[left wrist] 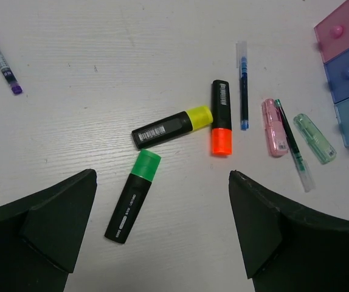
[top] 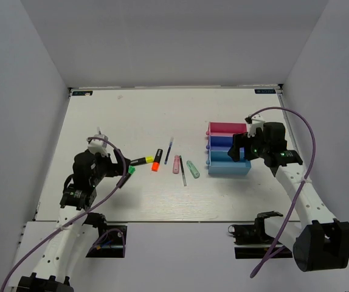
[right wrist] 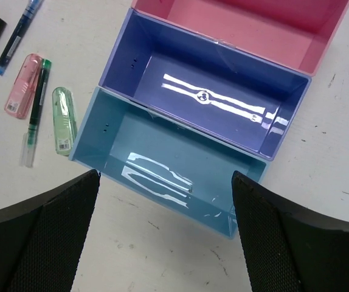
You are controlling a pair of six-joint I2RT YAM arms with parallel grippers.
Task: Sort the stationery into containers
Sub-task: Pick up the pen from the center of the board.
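Left wrist view: the left hand (left wrist: 162, 182) hangs with fingers spread wide, gripping nothing, just above a green-capped highlighter (left wrist: 133, 204) on the white counter (left wrist: 89, 36). Beyond lie a yellow-capped highlighter (left wrist: 171, 126) and, beside its cap, an orange-capped highlighter (left wrist: 221, 118), then a blue pen (left wrist: 242, 85), a pink marker (left wrist: 274, 128), a thin green pen (left wrist: 294, 146) and a pale green marker (left wrist: 314, 138). Farther right, the right hand (right wrist: 165, 179), fingers also wide apart, hovers over the light blue tray (right wrist: 162, 152), joined to the dark blue tray (right wrist: 211, 73) and pink tray (right wrist: 253, 24).
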